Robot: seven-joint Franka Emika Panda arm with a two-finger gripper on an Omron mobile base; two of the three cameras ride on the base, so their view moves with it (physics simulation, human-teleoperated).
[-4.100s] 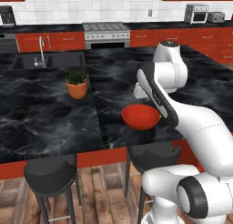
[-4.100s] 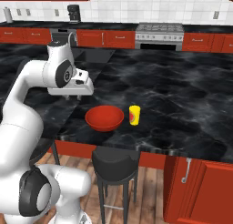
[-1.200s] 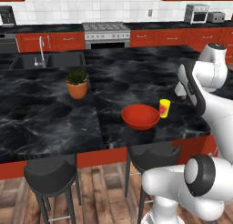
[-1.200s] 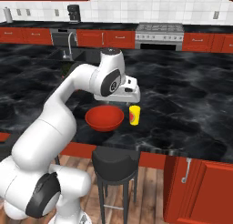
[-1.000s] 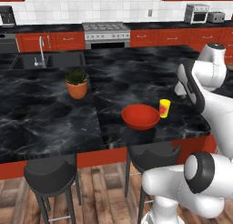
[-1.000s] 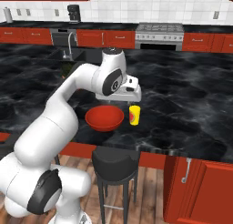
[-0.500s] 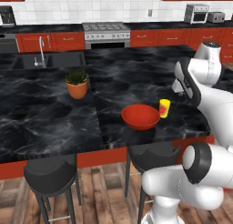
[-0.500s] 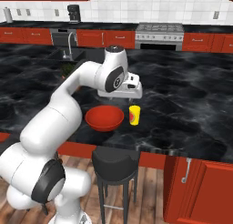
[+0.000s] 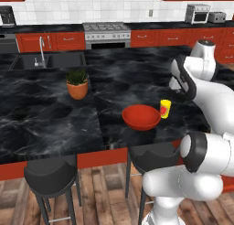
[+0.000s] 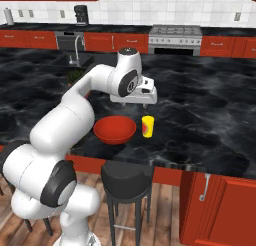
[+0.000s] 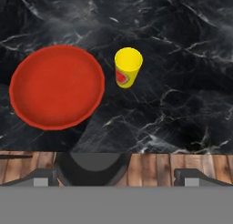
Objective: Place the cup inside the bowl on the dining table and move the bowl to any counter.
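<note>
Two dark fingers (image 11: 42, 177) rise at the bottom edge of the hand view, set far apart and fully open, with nothing between them. They look down at the desk (image 11: 182, 45), a black, white-veined marble top, and past its near edge at a dark stool seat (image 11: 91, 166) over a wood floor (image 11: 150, 166).

In the right base view the gripper (image 10: 134, 103) hangs above the desk, over the cup (image 10: 147, 126) and the bowl (image 10: 115, 129), apart from both. The white hand sits level, with its round wrist joint just above. From there the arm bends back and down toward 8 o'clock, through a thick elbow to the base at the lower left. In the left base view the arm rises from the lower right and curls over at the right edge.

The cup (image 11: 128, 67) is small and yellow with a red patch on its side. It stands upright on the desk just beside the bowl (image 11: 57, 86), at the bowl's 2 o'clock in the hand view, with a narrow strip of marble between them. The bowl is wide, shallow and red-orange, near the desk's front edge.

In the left base view an orange plant pot (image 9: 77, 87) stands at the bowl's 10 o'clock, well apart.
</note>
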